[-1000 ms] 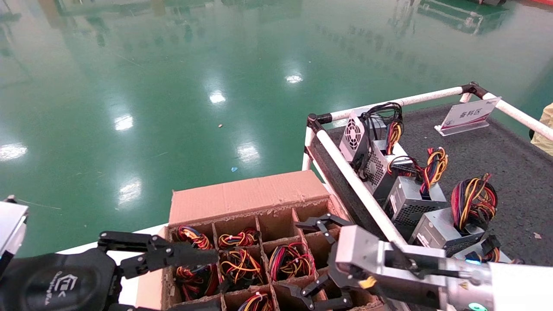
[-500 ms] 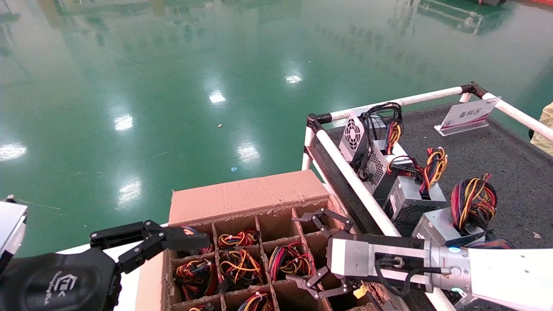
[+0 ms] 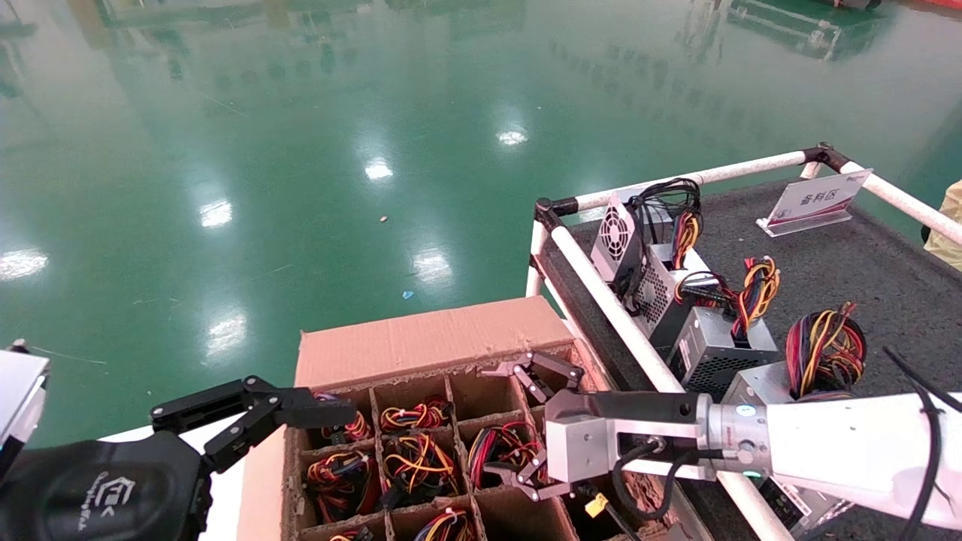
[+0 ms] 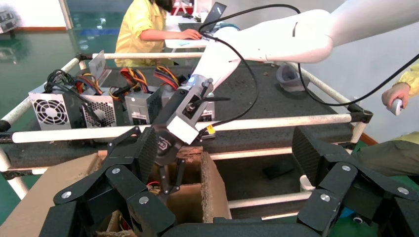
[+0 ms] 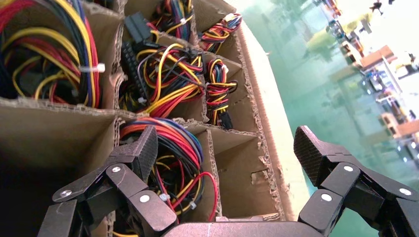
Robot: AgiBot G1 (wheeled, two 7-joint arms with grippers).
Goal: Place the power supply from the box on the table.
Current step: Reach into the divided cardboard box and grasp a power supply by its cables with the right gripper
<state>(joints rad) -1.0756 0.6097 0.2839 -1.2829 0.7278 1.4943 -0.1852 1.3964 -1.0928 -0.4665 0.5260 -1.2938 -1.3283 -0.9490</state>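
Head view: right gripper (image 3: 526, 424) sits over the box (image 3: 421, 346), fingers spread wide, nothing between them. Its upper finger is at about 1 o'clock from the wire bundle (image 3: 502, 445) in the cell beneath, the lower finger at about 5 o'clock. That bundle belongs to the power supply you most likely want; its metal body is down in the cell and I can't see it.

Left gripper (image 3: 259, 413) hovers at the box's 9 o'clock edge, fingers also apart, holding nothing.

Risks as I read them:
- Right wrist view shows one fingertip (image 5: 141, 150) directly over the cardboard dividers (image 5: 163, 123). Drop straight down and you likely crush or snag a divider instead of entering the cell.
- Wires in that cell (image 5: 180, 163) are loose loops. Close on them alone and the unit probably hangs by its cable, swings, or slips out on the lift.
- Neighbouring bundles (image 5: 158, 79) lie close; a stray loop could come up with yours.
- Table (image 3: 887, 293) is at 3 o'clock from the box, behind a white pipe rail (image 3: 601, 297), with other units (image 3: 721, 346) parked just inside it. A low carry could hit the rail or knock those.
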